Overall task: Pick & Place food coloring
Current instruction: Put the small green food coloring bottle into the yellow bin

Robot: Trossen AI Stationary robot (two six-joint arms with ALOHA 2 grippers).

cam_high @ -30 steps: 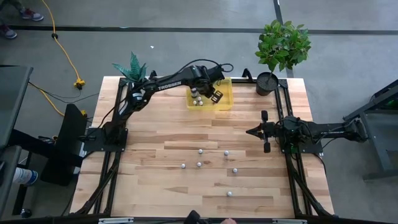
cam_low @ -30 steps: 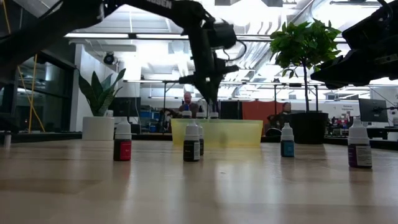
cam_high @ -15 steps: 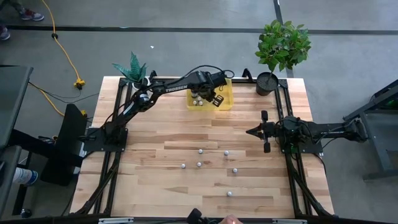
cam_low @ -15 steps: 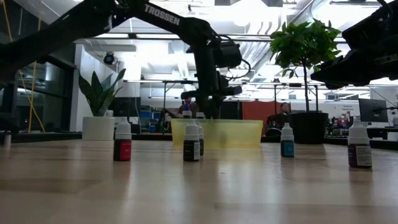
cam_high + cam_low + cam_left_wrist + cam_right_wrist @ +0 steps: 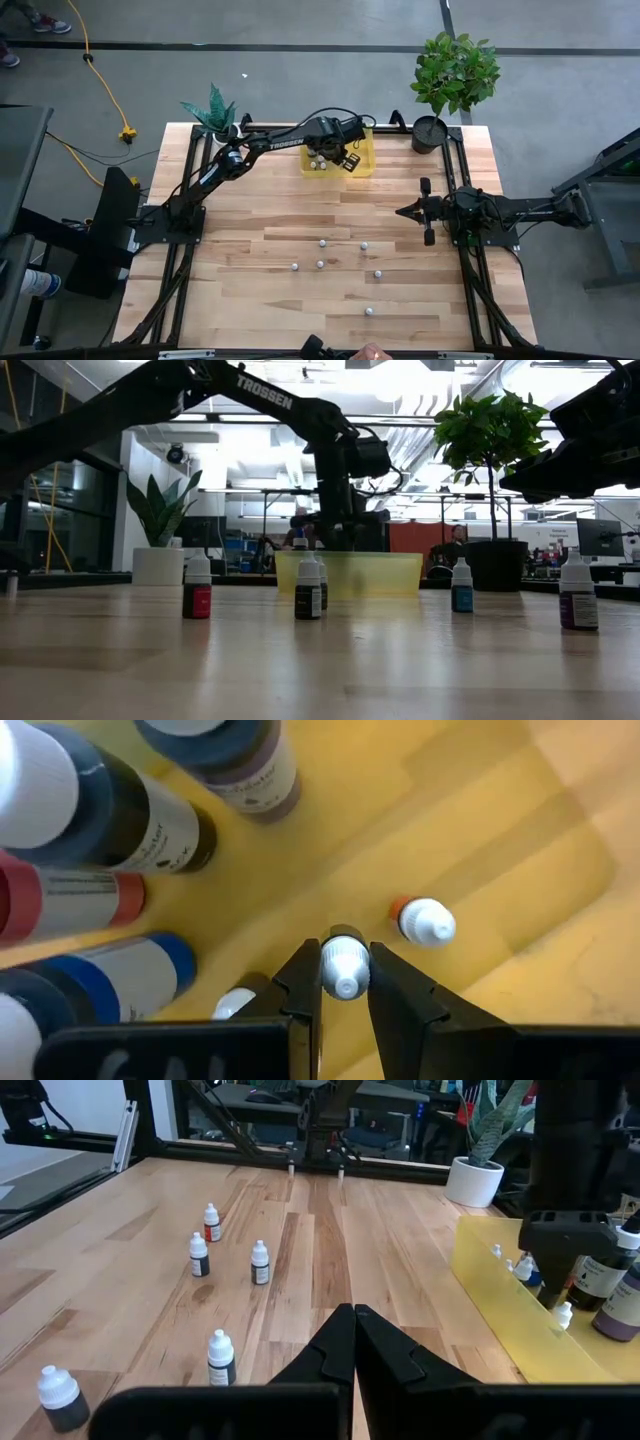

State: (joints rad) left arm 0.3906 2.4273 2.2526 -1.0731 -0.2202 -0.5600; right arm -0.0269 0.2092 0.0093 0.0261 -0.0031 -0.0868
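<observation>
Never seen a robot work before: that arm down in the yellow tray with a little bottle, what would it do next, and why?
Probably open its fingers. The left gripper is shut on a small bottle low inside the yellow tray, among other bottles, so releasing looks next.

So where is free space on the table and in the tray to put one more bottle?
The table is bare along its left side and near the front edge. Its middle is dotted with loose bottles. In the yellow tray, the left hand holds a small bottle; another stands just beyond it, with bare floor past that, while large bottles crowd one side.
</observation>
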